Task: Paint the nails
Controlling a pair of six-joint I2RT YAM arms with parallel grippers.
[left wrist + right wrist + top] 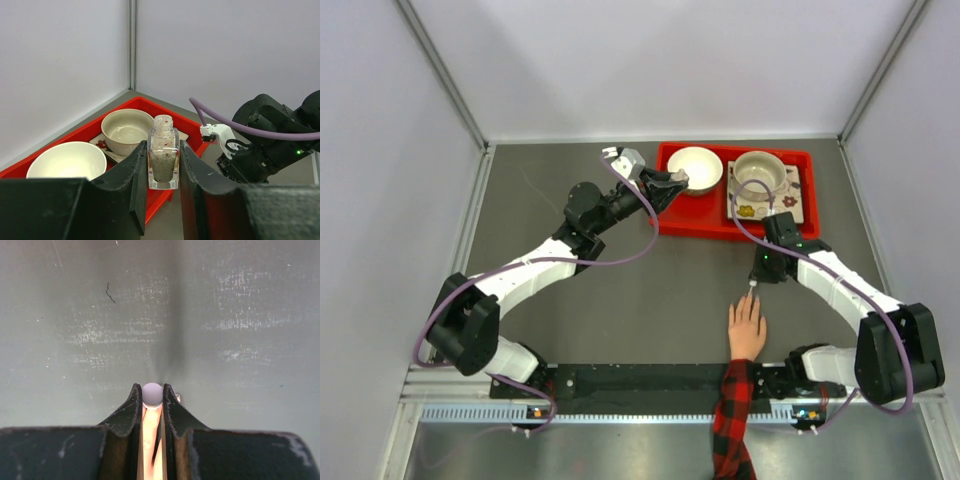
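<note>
A dark grey table point(620, 290), scuffed and faintly scratched, fills the enclosure. Plain white walls point(670, 60) close it in on three sides, joined by thin metal corner posts point(441, 70). A slotted aluminium rail point(620, 412) runs along the near edge. The light is soft and even.

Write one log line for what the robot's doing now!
left claw: shut on open polish bottle near red tray | right claw: shut on white cap by nails of hand | paint: too small to tell
</note>
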